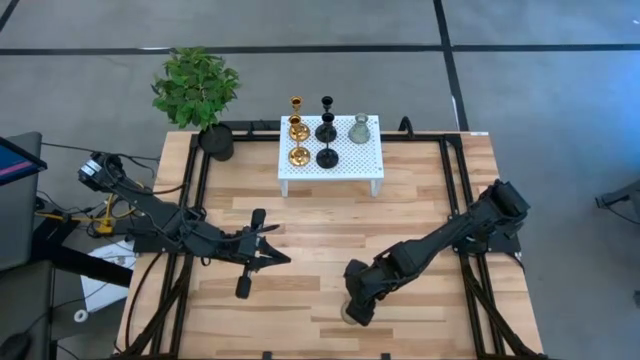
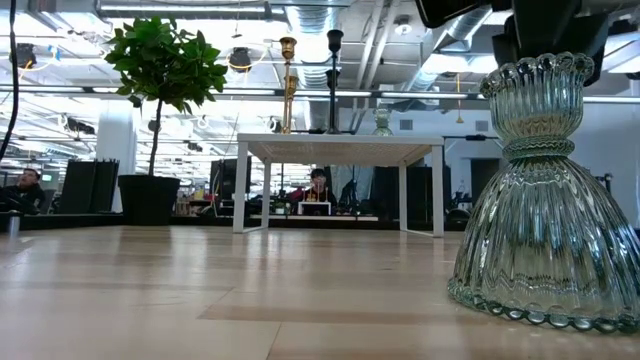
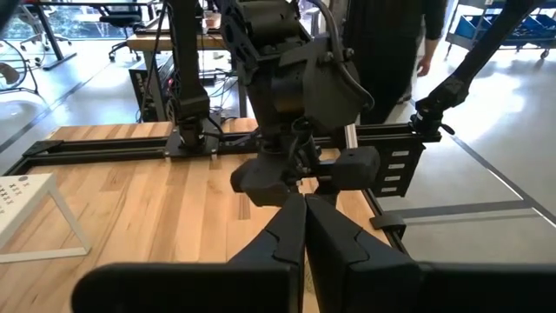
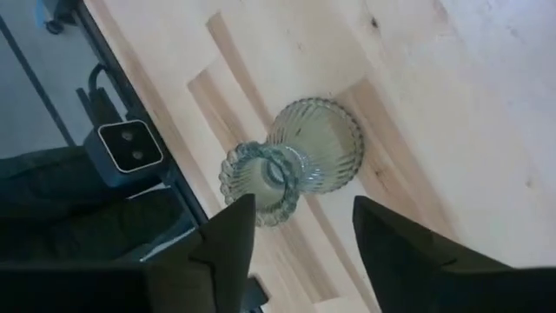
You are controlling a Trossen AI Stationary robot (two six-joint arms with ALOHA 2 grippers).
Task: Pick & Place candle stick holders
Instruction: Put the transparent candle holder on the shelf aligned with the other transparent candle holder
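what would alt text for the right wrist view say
The open right gripper hangs above a ribbed grey-green glass candle stick holder standing upright on the wooden table, its fingers either side of the holder's rim, not touching.

We see a wooden table. A white perforated stand sits at its far edge, a black plant pot just beside it, and a ribbed glass candle holder stands well apart, near the front edge.

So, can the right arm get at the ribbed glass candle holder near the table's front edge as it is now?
Probably yes. The right end effector is open directly above the glass candle holder, which stands upright on bare wood, with nothing between them. The left end effector is shut and off to the side.
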